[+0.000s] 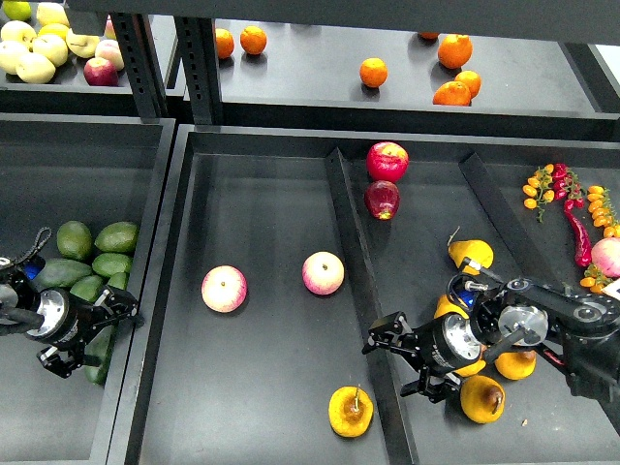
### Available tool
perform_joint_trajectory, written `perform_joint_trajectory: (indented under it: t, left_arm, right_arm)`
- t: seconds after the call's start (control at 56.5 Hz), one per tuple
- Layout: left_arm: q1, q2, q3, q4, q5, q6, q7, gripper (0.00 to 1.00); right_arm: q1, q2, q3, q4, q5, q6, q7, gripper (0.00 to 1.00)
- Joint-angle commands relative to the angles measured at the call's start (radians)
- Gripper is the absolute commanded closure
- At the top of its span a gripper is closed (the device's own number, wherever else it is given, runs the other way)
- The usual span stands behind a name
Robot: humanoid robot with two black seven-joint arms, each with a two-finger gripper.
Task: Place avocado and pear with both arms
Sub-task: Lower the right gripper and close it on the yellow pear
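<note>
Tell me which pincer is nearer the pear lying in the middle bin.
Right. The right pincer hangs just up and right of the pear, across the divider. The left pincer is far off, over the avocados.

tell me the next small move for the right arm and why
Probably ease the right hand down and left toward the pear, lying in the middle bin just left of the divider. The hand looks open and empty, hovering above the divider, not touching the pear. The left hand sits over the avocado pile.
</note>
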Motion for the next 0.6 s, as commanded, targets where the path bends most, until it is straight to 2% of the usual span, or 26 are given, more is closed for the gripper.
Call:
perform_joint_trajectory:
  t: [0.0,0.584]
  left_arm:
    - [0.001,-0.003,0.0,0.001,0.0,0.0,0.0,0.0]
    - [0.001,-0.022,-0.012,0.001,0.0,0.0,0.0,0.0]
  right_arm:
    - [0.015,0.023,-0.023,-0.001,-0.001,0.0,0.0,0.0]
    - [0.007,0.066,-0.047,-0.026,0.012,0.0,0.0,0.0]
